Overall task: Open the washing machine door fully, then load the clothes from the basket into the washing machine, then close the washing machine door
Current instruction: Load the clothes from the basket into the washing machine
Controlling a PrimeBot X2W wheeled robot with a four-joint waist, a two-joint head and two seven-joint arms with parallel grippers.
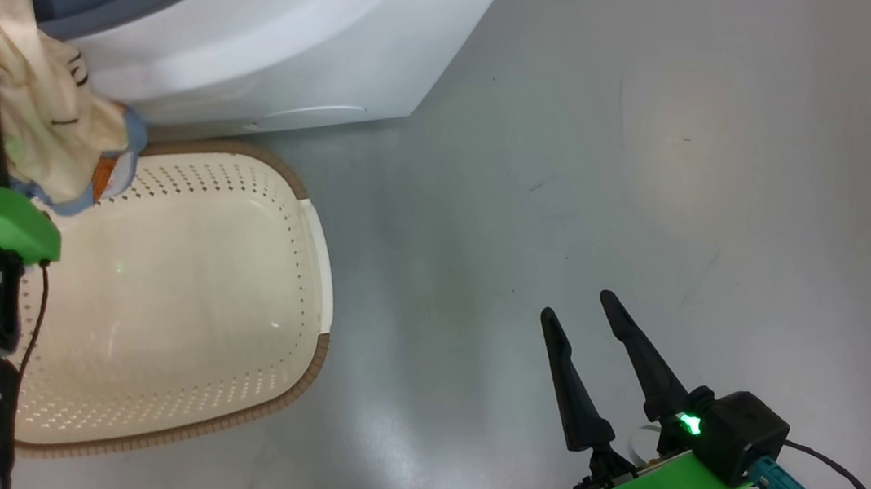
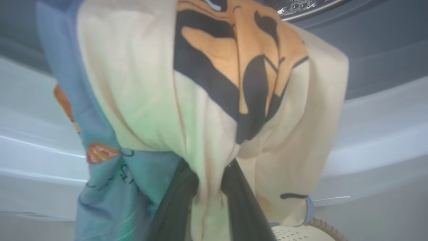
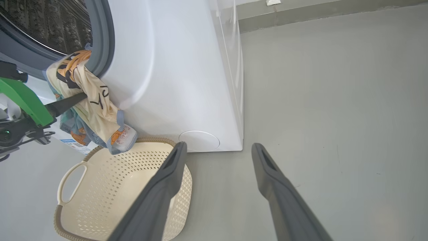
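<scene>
Clothes [image 3: 88, 100] hang against the grey gasket [image 3: 106, 40] at the lower edge of the washing machine [image 1: 304, 33] opening. Their bottom end reaches down to the rim of the basket [image 1: 321, 264], which stands on the floor [image 1: 656, 179] just before the machine. Our left gripper [image 2: 208, 180] has a fold of the cloth between its two fingers. We cannot tell whether they clamp it. Our right gripper [image 1: 576, 306] hovers over bare floor, well apart from the basket, fingers spread and empty.
</scene>
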